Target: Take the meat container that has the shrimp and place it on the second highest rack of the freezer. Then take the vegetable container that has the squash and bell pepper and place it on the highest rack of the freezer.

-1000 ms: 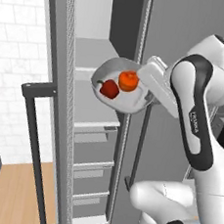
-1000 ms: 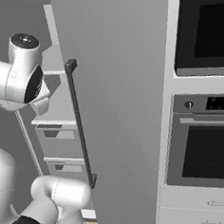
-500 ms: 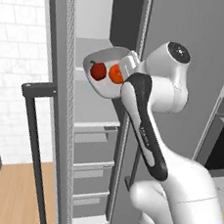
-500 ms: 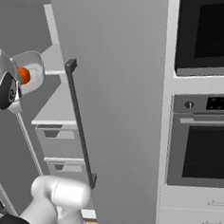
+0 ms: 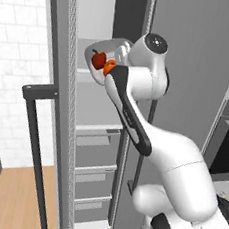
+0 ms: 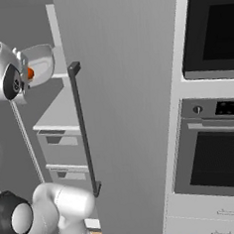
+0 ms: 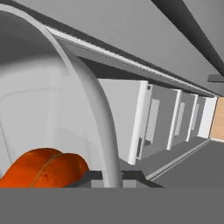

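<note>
The pepper [image 5: 98, 59] and squash [image 5: 110, 67] are carried in a pale container [image 5: 106, 49], gripped by its rim in the hand [image 7: 109, 175], just in front of the freezer's [image 5: 57, 105] top rack [image 5: 86, 73]. It's probably best kept level, slid deep, then lowered gently.

Arm held pale container [image 5: 113, 48] with bell pepper [image 5: 98, 60] and squash [image 5: 110, 67] in front of open freezer [image 5: 57, 105], at upper shelf level.
</note>
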